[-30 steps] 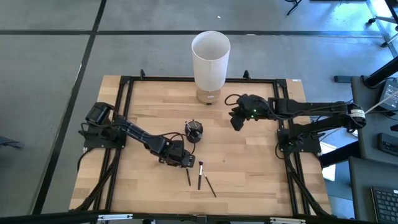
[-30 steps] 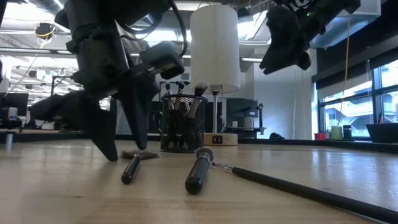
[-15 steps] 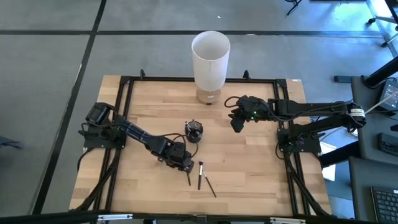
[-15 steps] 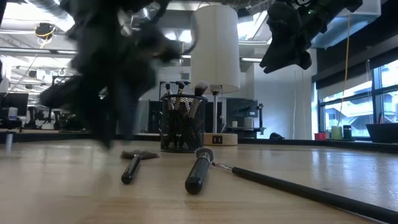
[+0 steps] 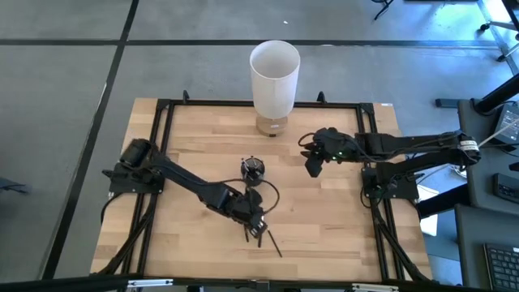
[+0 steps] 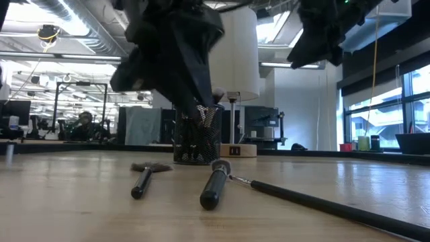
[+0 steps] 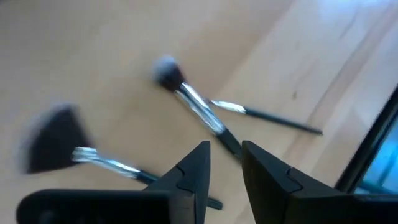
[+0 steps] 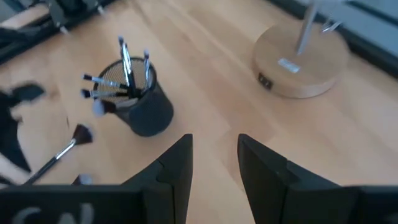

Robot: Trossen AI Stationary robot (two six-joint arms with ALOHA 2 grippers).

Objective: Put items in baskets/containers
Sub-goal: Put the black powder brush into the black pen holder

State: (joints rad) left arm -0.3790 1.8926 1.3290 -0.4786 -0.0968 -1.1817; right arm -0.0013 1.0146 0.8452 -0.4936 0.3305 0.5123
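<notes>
The wooden table (image 5: 324,211) carried a dark cup (image 5: 253,170) of brushes, three loose brushes (image 6: 216,183) near its front, and a white lamp (image 5: 275,77).

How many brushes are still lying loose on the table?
3 in view: a fan brush, a round-tipped brush and a thin brush, all on the wood by the left gripper, in front of the cup. The arm may hide more.

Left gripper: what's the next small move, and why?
Probably lower the left gripper a little onto the silver-ferruled brush lying just ahead of its fingertips, then close. Its jaws stand apart with nothing between them, three brushes lie loose on the table, and the dark cup already holds others.
</notes>
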